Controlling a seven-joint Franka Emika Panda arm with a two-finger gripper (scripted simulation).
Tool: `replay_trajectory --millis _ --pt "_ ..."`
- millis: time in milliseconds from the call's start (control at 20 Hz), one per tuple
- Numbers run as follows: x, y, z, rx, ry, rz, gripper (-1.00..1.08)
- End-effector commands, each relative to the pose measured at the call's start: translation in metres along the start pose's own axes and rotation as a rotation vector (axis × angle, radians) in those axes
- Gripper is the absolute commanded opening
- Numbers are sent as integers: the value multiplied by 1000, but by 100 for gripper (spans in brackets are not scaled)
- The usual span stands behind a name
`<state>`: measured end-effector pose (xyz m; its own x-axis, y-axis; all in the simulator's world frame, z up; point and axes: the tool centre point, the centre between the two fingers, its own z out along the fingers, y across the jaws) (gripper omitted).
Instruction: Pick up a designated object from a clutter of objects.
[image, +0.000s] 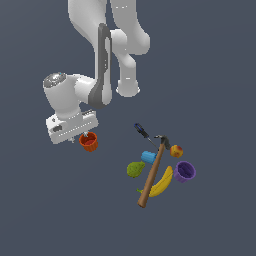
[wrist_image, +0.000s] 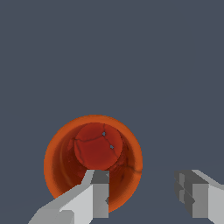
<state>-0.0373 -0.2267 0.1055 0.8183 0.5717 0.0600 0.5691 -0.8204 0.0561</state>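
Observation:
The designated object, a small orange-red cup (image: 89, 142), stands upright apart from the clutter of objects, toward the exterior view's left. The wrist view looks straight down into the cup (wrist_image: 87, 148). My gripper (image: 85, 134) is directly over it and open. In the wrist view, the gripper (wrist_image: 142, 194) straddles the cup's wall. One finger (wrist_image: 97, 197) reaches inside the rim, the other finger (wrist_image: 197, 197) is outside and clear of the wall.
The clutter lies toward the exterior view's right: a wooden-handled hammer (image: 151, 177), yellow banana (image: 163, 182), green pear (image: 134, 169), apple (image: 176, 150), purple cup (image: 184, 171), blue cup (image: 148, 157) and dark screwdriver (image: 141, 131).

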Motion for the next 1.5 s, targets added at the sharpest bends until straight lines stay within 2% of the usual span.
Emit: replay_trajectory --millis 0,400,950,1000,1450 --pt "-4 2 3 -4 0 -12 28" --pt "-6 2 6 -5 0 -14 28" --pt "-7 2 33 -5 0 -16 28" --pt "-7 2 33 -5 0 -16 -100" --pt "-7 2 33 -5 0 -16 -100"
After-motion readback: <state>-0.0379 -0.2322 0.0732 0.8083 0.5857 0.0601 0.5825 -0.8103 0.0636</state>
